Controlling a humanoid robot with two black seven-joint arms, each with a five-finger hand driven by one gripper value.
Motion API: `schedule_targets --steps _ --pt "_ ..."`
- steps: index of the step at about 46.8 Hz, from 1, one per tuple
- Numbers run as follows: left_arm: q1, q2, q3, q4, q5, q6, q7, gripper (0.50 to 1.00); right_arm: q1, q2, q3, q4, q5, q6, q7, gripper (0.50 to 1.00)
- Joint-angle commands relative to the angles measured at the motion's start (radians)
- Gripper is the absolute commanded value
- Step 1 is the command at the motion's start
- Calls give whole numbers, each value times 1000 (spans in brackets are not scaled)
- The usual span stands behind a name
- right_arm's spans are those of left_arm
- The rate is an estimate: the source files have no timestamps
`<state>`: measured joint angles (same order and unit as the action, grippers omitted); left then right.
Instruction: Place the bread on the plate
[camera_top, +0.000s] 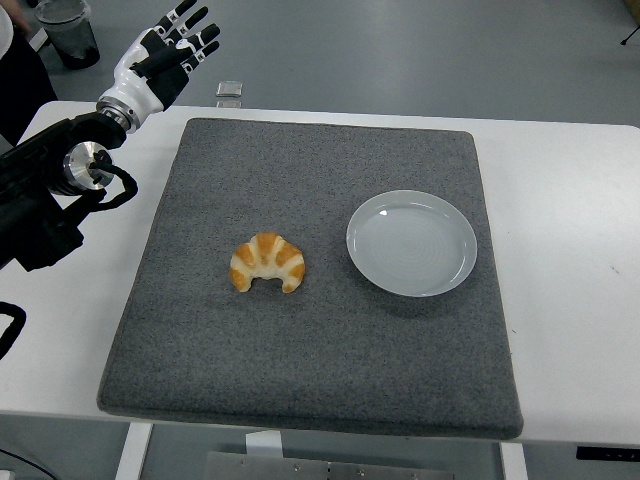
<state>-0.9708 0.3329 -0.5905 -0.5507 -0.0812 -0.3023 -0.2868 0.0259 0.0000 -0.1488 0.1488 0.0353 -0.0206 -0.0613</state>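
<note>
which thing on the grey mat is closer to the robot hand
The croissant, left of the white plate, lies closer to the left robot hand; the plate sits further right.

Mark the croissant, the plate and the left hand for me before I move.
croissant (267, 263), head view, middle of its arched back.
plate (460, 270), head view, bare right rim.
left hand (168, 52), head view, middle of the hand, raised beyond the mat's far left corner.

A white counter (570, 190) is standing on a grey-blue floor (400, 50), carrying a grey felt mat (320, 350). Soft, even light is falling across it. A dark container (68, 30) is sitting on the floor at top left.
</note>
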Motion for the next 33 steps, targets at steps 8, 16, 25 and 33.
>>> schedule_targets --steps 8,16,25,33 --pt "0 -2 5 2 1 -1 3 990 0 0 0 0 0 -2 0 930" --pt "-2 -2 3 2 0 0 3 990 0 0 0 0 0 -2 0 930" --pt "-2 -3 3 2 0 0 5 990 0 0 2 0 0 -2 0 932" --pt "0 -3 3 2 -2 0 3 990 0 0 2 0 0 -2 0 930"
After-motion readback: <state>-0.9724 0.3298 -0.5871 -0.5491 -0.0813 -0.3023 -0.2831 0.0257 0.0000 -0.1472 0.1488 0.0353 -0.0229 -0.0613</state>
